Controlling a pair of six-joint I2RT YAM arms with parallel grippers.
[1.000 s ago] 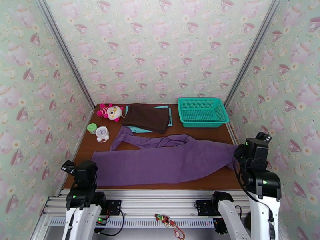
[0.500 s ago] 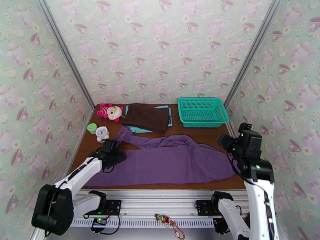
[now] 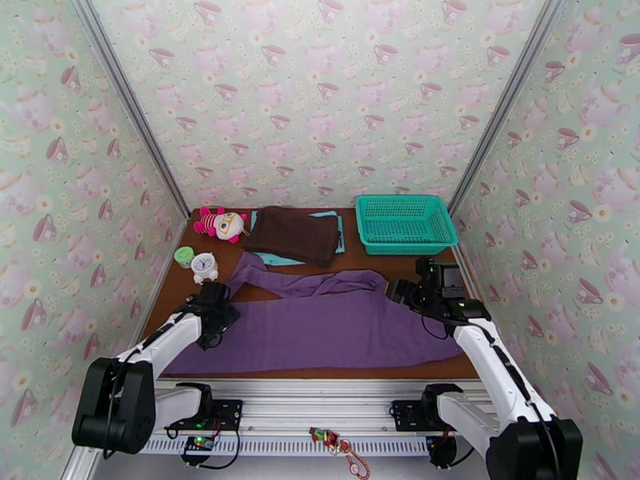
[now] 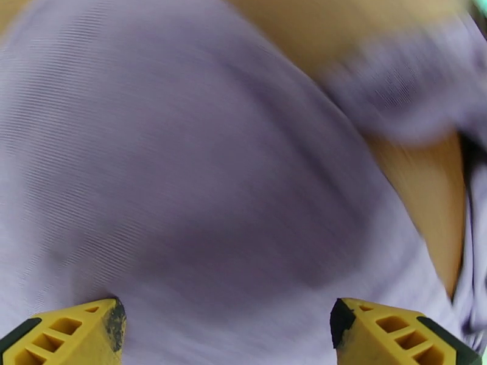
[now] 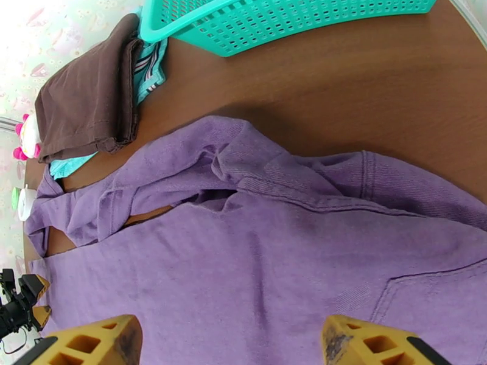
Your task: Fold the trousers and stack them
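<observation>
Trousers (image 3: 320, 330) stretched lengthwise across the near half of the brown surface (image 3: 416, 270), purple fabric mostly flat, waist end to the right, one leg bunched up and curling off toward the far left. Left gripper (image 3: 216, 312) sits low over the left end of the cloth; on its wrist camera the yellow fingers (image 4: 79, 330) are spread wide, purple fabric right beneath them, nothing pinched. Right gripper (image 3: 402, 291) hovers at the far edge of the waist end, fingers (image 5: 365, 345) likewise wide apart above the cloth. At the back, a folded dark brown garment (image 3: 292, 234) lies on a light teal cloth (image 3: 341, 234), with the teal basket (image 3: 404, 223) just beside it on the right.
</observation>
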